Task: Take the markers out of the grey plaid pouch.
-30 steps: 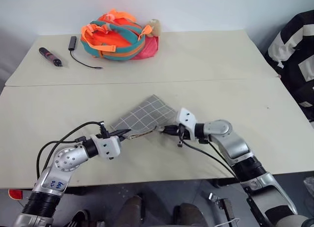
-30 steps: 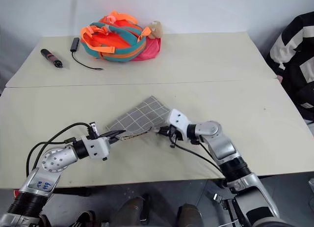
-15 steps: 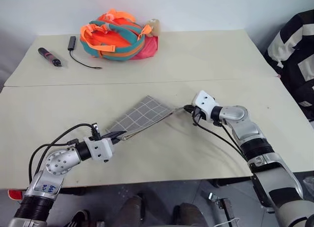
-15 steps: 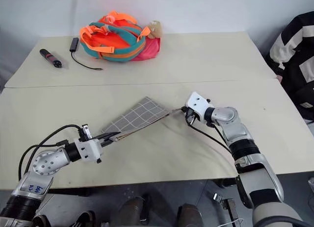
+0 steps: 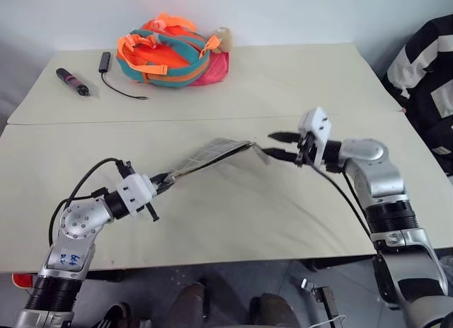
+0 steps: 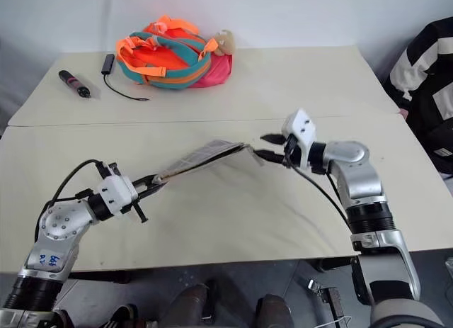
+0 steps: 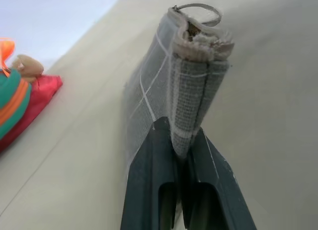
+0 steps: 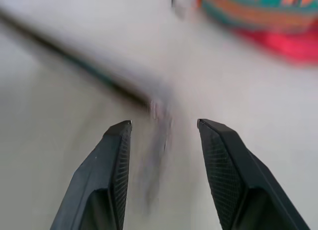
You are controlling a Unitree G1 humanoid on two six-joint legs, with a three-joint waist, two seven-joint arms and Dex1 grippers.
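Observation:
The grey plaid pouch (image 5: 212,156) is lifted off the table and seen nearly edge-on, slanting up to the right. My left gripper (image 5: 167,179) is shut on its lower left end. In the left wrist view the pouch (image 7: 191,86) is clamped between the fingers (image 7: 151,180), with tan lining and the ring pull (image 7: 198,9) at its far end. My right gripper (image 5: 280,146) stands open just right of the pouch's raised end, holding nothing. No markers show in the pouch.
An orange, teal and pink backpack (image 5: 173,50) lies at the back of the table (image 5: 233,229). At the back left are a thick black stick with a reddish band (image 5: 73,81) and a small black device with a cable (image 5: 105,61). A person's striped sleeve (image 5: 425,80) is at the right edge.
My right gripper drew right and upward along the pouch, then opened and let it go. My left gripper rose and rolled, lifting the pouch from flat to nearly edge-on.

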